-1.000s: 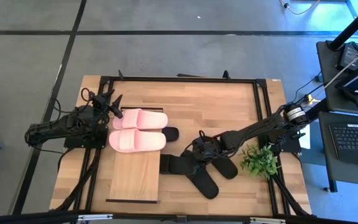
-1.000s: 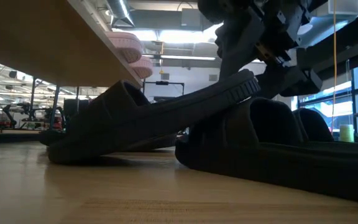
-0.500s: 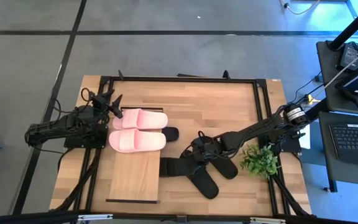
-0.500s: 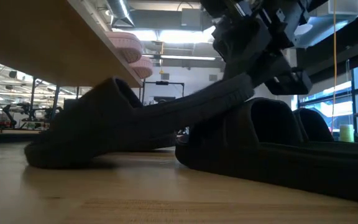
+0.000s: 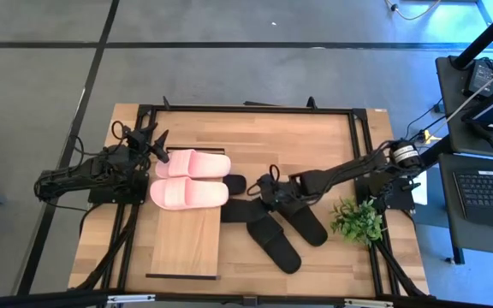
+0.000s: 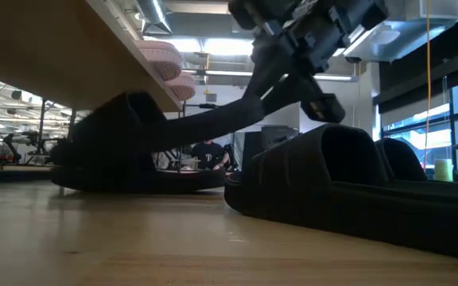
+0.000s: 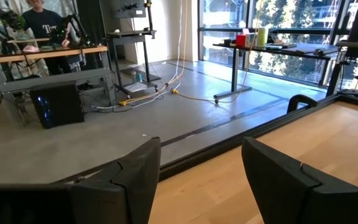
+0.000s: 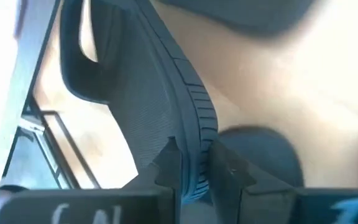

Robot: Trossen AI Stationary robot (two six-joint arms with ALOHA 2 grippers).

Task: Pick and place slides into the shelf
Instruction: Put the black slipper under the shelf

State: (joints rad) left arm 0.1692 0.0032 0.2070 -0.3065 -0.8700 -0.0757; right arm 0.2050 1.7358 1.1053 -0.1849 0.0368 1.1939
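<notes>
A pale pink pair of slides (image 5: 191,178) lies on the far end of the shelf's light-wood plank (image 5: 187,244). Right of the shelf are several black slides. One black slide (image 5: 243,211) is in my right gripper (image 5: 268,195), shut on it, with its strap end (image 6: 114,131) under the plank's edge (image 6: 70,56). Another black slide (image 5: 234,184) lies half under the shelf. Two more (image 5: 274,245) (image 5: 308,224) rest flat on the table. My left gripper (image 7: 201,180) is open and waits at the shelf's far left corner (image 5: 157,145). My right gripper pinches the black slide's heel rim (image 8: 197,149) between its two fingers (image 8: 168,167), which lie across the sole's edge. The fingers slant down from the table's right side. The slide is tilted, heel end (image 6: 249,107) raised and strap end low by the shelf; whether that end touches the table I cannot tell.
A small green plant (image 5: 358,221) stands right of the black slides. A black metal frame (image 5: 246,109) runs round the tabletop. The near half of the plank (image 5: 185,257) is bare wood.
My right gripper has moved toward the shelf and a little toward the far edge, rising slightly and turning. The held black slide has gone with it: its heel is higher, and its strap end has slid left under the plank's edge.
</notes>
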